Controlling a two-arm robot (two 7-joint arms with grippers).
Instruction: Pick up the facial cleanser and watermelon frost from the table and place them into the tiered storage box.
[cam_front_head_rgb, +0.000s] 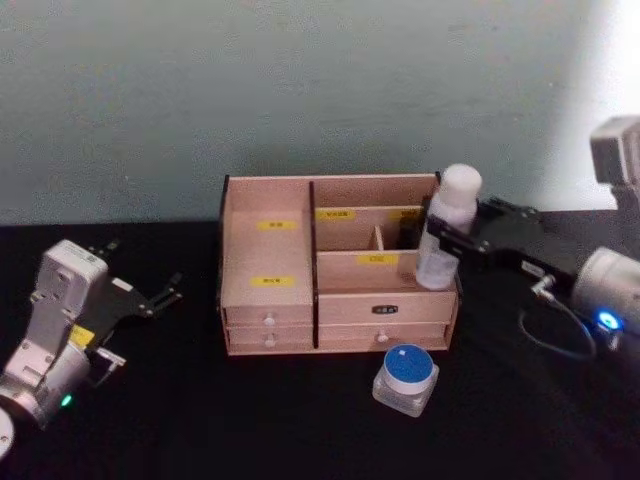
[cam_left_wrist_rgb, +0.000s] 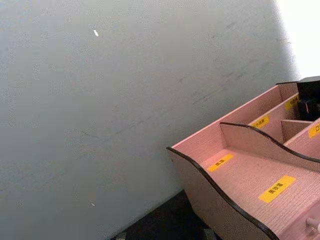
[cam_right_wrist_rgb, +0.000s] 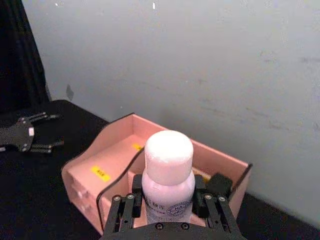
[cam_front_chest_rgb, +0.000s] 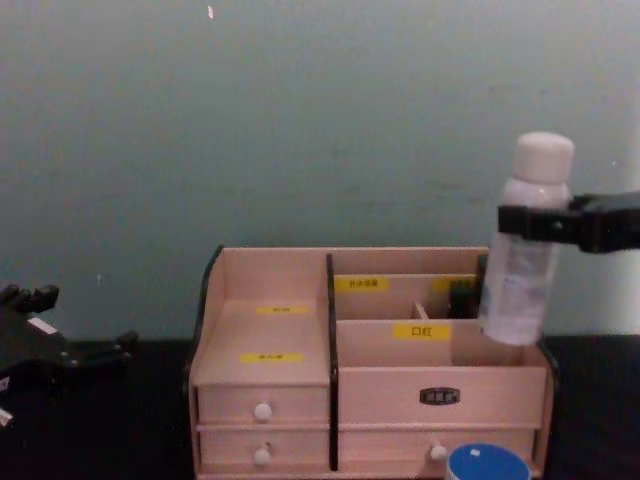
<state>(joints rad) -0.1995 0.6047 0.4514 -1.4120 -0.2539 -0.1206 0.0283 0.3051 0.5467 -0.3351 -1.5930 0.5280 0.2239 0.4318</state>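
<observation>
The facial cleanser (cam_front_head_rgb: 447, 228), a tall white bottle with a rounded cap, hangs slightly tilted over the right end of the tiered storage box (cam_front_head_rgb: 270, 255). My right gripper (cam_front_head_rgb: 440, 232) is shut on its upper body. From the chest, the bottle (cam_front_chest_rgb: 528, 250) has its base just above the box's right rim (cam_front_chest_rgb: 545, 360). In the right wrist view, fingers (cam_right_wrist_rgb: 122, 212) clamp the bottle (cam_right_wrist_rgb: 168, 175) on both sides. The watermelon frost (cam_front_head_rgb: 406, 378), a squat clear jar with a blue lid, stands on the table in front of the box's right drawers. My left gripper (cam_front_head_rgb: 160, 298) rests open at the far left.
A small dark bottle (cam_front_head_rgb: 408, 232) stands in a rear right compartment of the box, close to the held bottle. The table (cam_front_head_rgb: 200, 420) is black, and a grey wall rises right behind the box. A cable (cam_front_head_rgb: 550, 330) hangs in a loop from my right arm.
</observation>
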